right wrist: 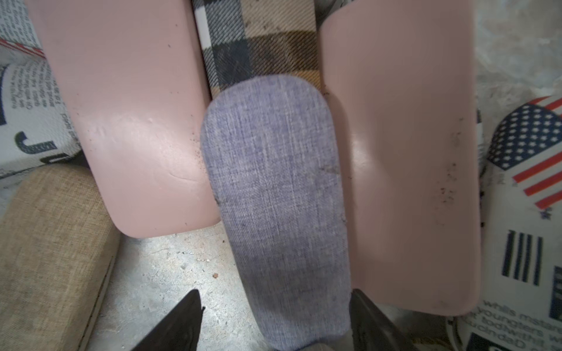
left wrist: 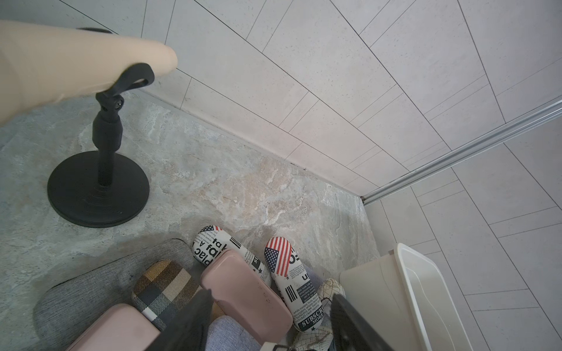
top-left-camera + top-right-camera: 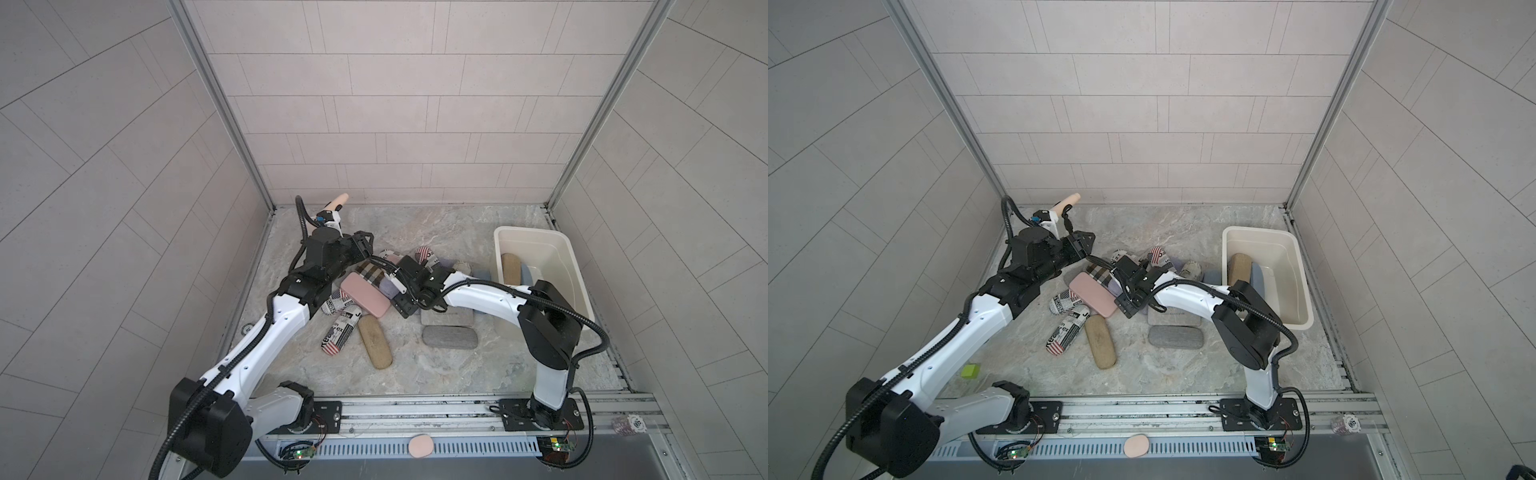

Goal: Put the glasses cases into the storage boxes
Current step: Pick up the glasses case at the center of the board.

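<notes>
A pile of glasses cases lies mid-table in both top views: pink (image 3: 363,297), plaid (image 3: 372,272), newspaper-print (image 3: 338,332), tan (image 3: 375,340) and grey (image 3: 451,336). My right gripper (image 1: 275,296) is low over the pile, open. Its jaws straddle the end of a lavender case (image 1: 273,182) that lies between two pink cases (image 1: 127,121). My left gripper (image 2: 272,294) hovers open above the pile's far left side (image 3: 365,245), holding nothing. The cream storage box (image 3: 528,228) stands at the right with a tan case (image 3: 510,268) and a blue-grey case inside.
A smooth beige tapered object on a black stand (image 2: 100,182) stands at the back left, close to my left arm. A small pink oval pad (image 3: 421,445) lies on the front rail. A green block (image 3: 970,370) sits near the left arm's base. Tiled walls enclose three sides.
</notes>
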### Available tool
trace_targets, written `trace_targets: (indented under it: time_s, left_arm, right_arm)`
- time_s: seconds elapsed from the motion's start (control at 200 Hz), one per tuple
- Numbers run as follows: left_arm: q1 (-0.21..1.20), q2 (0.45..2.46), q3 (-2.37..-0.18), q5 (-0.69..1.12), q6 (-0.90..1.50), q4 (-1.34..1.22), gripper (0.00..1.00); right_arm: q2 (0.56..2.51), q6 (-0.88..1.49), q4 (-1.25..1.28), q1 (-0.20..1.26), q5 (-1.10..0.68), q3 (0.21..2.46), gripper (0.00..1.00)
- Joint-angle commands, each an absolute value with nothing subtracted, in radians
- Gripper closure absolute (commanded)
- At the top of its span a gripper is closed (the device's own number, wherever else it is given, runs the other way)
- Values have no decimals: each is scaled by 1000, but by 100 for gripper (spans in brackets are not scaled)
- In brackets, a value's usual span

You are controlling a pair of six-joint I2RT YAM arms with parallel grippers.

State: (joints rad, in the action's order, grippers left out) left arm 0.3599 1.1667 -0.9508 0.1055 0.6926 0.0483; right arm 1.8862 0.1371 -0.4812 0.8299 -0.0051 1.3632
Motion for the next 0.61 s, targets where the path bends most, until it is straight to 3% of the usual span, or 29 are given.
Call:
trace_targets:
  time_s: [0.0, 0.6]
  left_arm:
    - [351, 1162, -939, 120, 712, 6, 32]
    - [345, 1187, -940, 147, 719, -2, 32]
  right_arm:
    - [1911, 102, -486, 813, -27, 1391, 22]
    - [2013, 88, -467, 801, -60, 1428, 27]
